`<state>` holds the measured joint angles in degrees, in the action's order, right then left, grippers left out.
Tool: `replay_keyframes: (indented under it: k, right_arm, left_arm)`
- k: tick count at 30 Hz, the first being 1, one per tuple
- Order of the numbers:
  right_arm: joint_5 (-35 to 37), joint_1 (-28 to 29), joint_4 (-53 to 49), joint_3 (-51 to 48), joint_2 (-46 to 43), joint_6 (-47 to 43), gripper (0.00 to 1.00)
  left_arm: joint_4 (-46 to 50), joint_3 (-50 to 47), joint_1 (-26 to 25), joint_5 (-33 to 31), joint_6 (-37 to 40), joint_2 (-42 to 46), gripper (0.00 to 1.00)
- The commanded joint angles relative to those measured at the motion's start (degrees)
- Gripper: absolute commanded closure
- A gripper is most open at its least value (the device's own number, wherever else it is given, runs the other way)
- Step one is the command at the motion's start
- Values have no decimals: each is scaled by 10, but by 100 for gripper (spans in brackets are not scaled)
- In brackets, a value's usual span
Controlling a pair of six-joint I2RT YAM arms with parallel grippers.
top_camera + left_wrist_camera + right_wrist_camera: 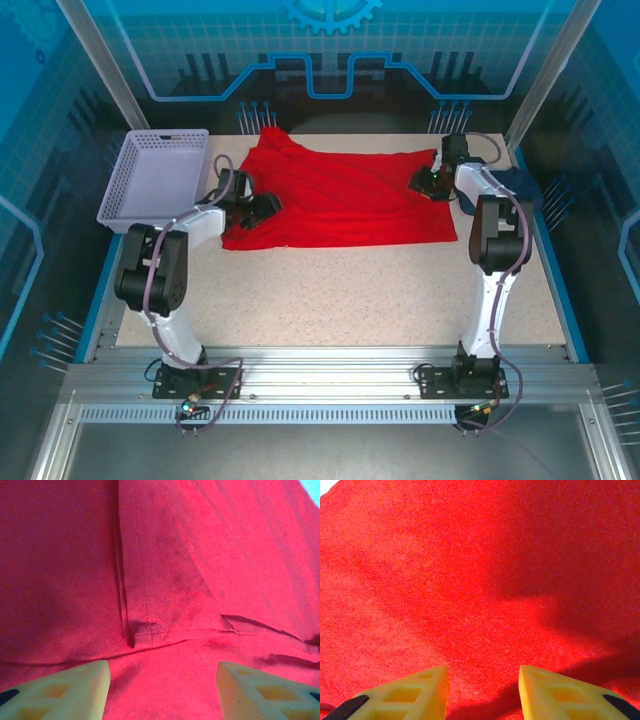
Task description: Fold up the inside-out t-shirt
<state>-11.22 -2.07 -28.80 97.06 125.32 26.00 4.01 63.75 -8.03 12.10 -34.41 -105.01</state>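
Observation:
The inside-out t-shirt [340, 195] is bright red and lies spread across the far half of the table, its top left corner bunched. My left gripper [262, 207] sits low over the shirt's left edge. In the left wrist view it [162, 672] is open, its yellow fingers [75, 690] wide apart over flat cloth, with a stitched hem and seam [145, 627] just ahead. My right gripper [430, 182] rests at the shirt's right edge. The right wrist view shows it [482, 675] open too, smooth red cloth [470, 580] lying between and beyond its fingers [410, 695].
A lavender plastic basket [155, 175] stands at the far left, beside the shirt. A dark navy garment [522, 185] lies at the right table edge behind the right arm. The near half of the speckled tabletop [330, 300] is bare.

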Motion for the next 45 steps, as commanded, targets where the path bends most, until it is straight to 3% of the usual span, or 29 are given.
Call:
replay_keyframes:
  k: [1, 8, 27, 40, 44, 45]
  right_arm:
    - [-16, -3, 2, -31, -37, 8, 58]
    - [-16, -7, 15, -77, -74, 6, 57]
    - [-19, -16, 19, -102, -85, 2, 57]
    - [-20, -22, 23, -114, -96, 1, 57]
    - [-19, -23, 23, -120, -104, -1, 57]
    - [-19, -23, 24, -122, -105, -1, 57]
  left_arm:
    - [17, 35, -9, 1, 12, -33, 41]
    - [26, 74, -18, -1, 23, -82, 45]
    - [51, 141, -20, 11, 36, -130, 99]
    - [61, 184, -21, 10, 48, -120, 100]
    - [87, 165, -21, -41, 69, -94, 100]
    - [87, 151, -22, -61, 73, -83, 93]
